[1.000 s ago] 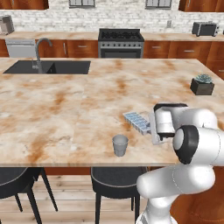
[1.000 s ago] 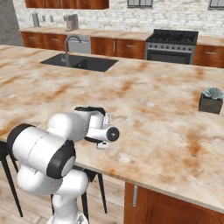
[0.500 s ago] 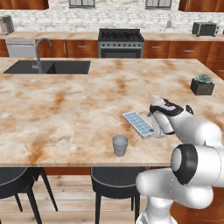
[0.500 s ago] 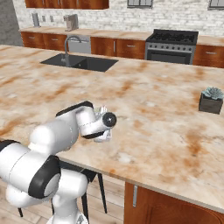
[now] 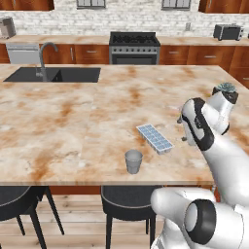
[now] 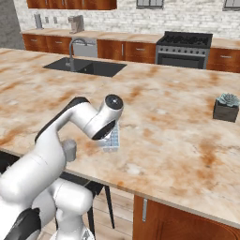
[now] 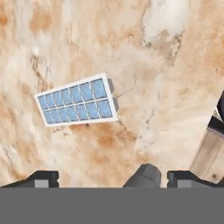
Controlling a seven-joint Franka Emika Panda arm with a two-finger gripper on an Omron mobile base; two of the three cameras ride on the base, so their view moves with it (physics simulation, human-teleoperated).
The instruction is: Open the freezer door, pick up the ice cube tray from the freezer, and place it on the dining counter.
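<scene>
The ice cube tray (image 5: 154, 138) (image 6: 112, 138) (image 7: 76, 105), pale blue with two rows of cells, lies flat on the beige marbled dining counter (image 5: 73, 121) (image 6: 178, 140) (image 7: 153, 65) near its front edge. My gripper (image 7: 114, 179) (image 5: 184, 129) hangs above the counter just right of the tray, open, its fingertips (image 7: 41, 178) wide apart with nothing between them. The tray is free of the fingers. In the right base view my wrist covers part of the tray.
A small grey cup (image 5: 133, 161) (image 6: 69, 151) stands close to the tray by the counter's edge. A potted plant (image 5: 224, 90) (image 6: 226, 108) sits at the right. Sink (image 5: 53, 74) and faucet are far left. Dark stools (image 5: 124, 199) stand below the front edge.
The gripper, which was shut on the ice cube tray, has opened and let it go onto the counter. The hand has risen and drawn off to the right of the tray.
</scene>
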